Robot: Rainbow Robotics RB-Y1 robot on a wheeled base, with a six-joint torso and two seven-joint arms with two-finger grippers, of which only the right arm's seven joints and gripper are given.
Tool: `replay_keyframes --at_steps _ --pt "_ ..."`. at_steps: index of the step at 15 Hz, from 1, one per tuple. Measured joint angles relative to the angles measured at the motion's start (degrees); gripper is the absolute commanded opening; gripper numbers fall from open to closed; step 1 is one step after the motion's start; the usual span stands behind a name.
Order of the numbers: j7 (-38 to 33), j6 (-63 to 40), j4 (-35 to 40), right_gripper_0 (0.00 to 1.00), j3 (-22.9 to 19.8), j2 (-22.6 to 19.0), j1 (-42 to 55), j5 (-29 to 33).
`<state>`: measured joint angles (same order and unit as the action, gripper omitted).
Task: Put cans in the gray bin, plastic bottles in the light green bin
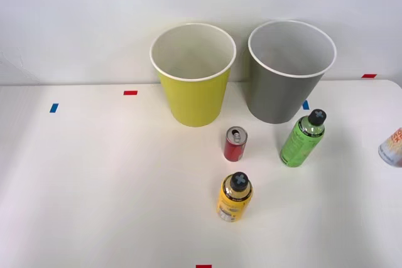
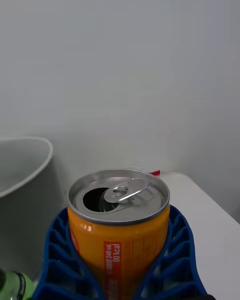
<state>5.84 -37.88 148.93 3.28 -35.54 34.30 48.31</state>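
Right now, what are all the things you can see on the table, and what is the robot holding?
light green bin: one, yellow-green with a white inside, at the back of the table, left of the gray bin.
gray bin: one, gray with a thin white rim, at the back, right of the green one.
red can: one, small, silver top, upright in front of the two bins.
green bottle: one, black cap, upright in front of the gray bin.
yellow-orange bottle: one, black cap, upright, nearest the robot.
orange can: one, silver opened top, upright, held up between the fingers.
tape marks: several, red and blue, on the white table.
right gripper: blue ribbed fingers shut around the orange can.
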Motion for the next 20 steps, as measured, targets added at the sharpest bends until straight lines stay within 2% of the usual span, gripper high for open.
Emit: replay_keyframes --at_steps 2,5,9,12,15,20 --pt "-0.1 2.2 -0.2 0.0 -0.6 1.7 -3.6 -0.1" --pt "0.5 6.6 -2.7 0.0 -0.8 3.3 -12.3 -3.9" --pt "0.5 15.7 -15.2 0.0 -0.5 4.5 -27.0 -4.9" --pt "-0.1 18.6 -25.6 0.0 1.8 4.8 -38.3 -5.4" --pt "0.1 19.9 -33.1 0.0 3.9 4.8 -45.1 -7.1" --pt "0.5 28.5 -45.3 0.0 4.1 4.9 -53.5 -5.6"
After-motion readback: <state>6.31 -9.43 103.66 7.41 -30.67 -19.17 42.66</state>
